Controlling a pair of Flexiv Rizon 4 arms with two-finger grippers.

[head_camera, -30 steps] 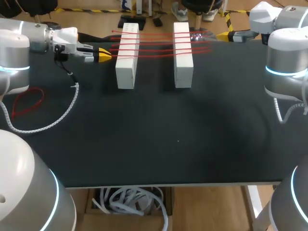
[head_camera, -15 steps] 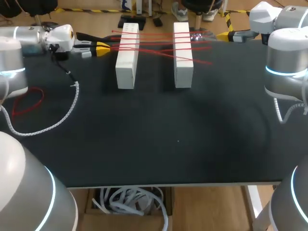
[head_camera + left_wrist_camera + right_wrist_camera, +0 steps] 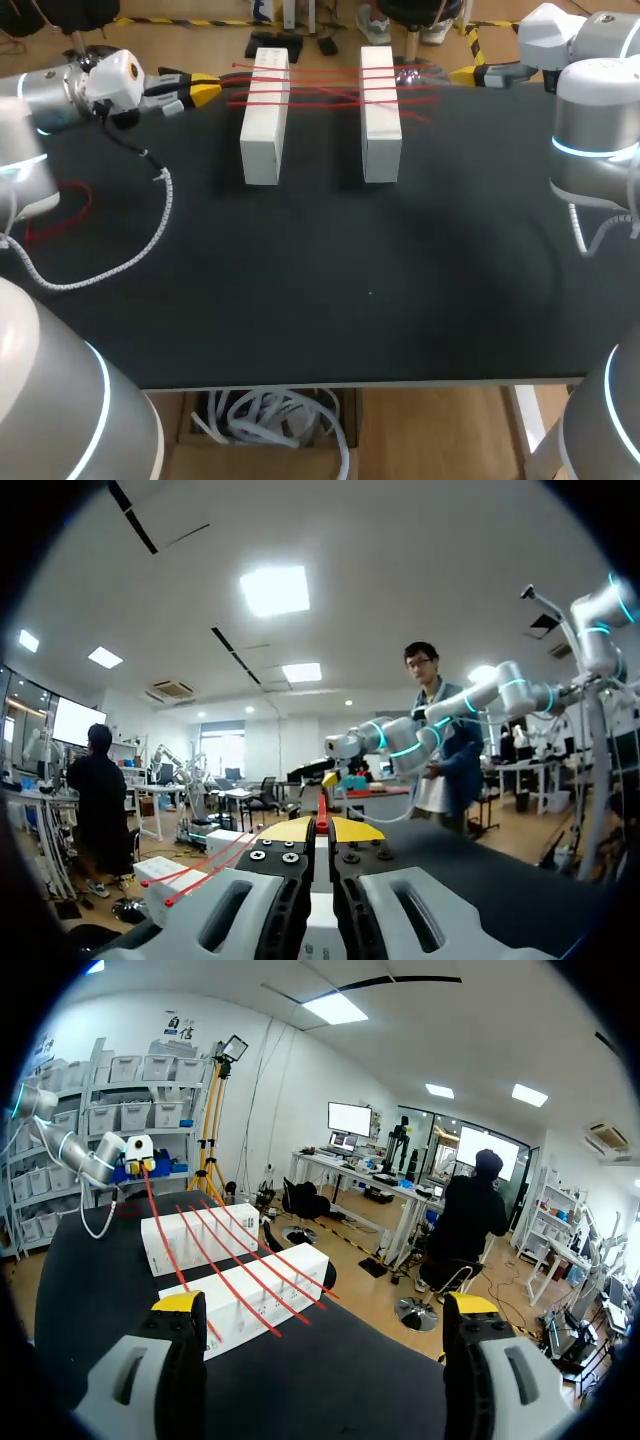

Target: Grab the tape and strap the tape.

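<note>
Where tape sits: red tape (image 3: 320, 92) lies in several strands across the far halves of 2 white blocks. Some strands run parallel, others cross diagonally over the gap and the right block (image 3: 380, 118). From the left block (image 3: 262, 125) one strand runs out to my L gripper (image 3: 205, 92).
Tape, wrist cams: L wrist shows tape (image 3: 321, 818) standing up right btwn the yellow tips, w/ more strands over the blocks off to one side. R wrist shows tape (image 3: 225, 1278) crossing both blocks ahead of the fingers, right block (image 3: 262, 1300) nearer, left block (image 3: 195, 1232) beyond it.
L gripper (image 3: 321, 830): at the far-left of the table, by the far edge, near the left block and pointing at it. Fingers are pressed together, clamped on the tape.
R gripper (image 3: 462, 74): at the far-right by the far edge, apart from the right block. In its own cam the R gripper (image 3: 325, 1305) has fingers (image 3: 180, 1305) spread wide, nothing btwn them.
Blocks: long, lying side by side w/ a gap, each running near-to-far.
Table (image 3: 330, 290): black top.
Red loop (image 3: 60, 212): on the table near its left edge, by my L arm, well apart from the blocks.
Cable (image 3: 150, 230): white, coiled, comes off my L wrist and curves over the table beside the red loop.
</note>
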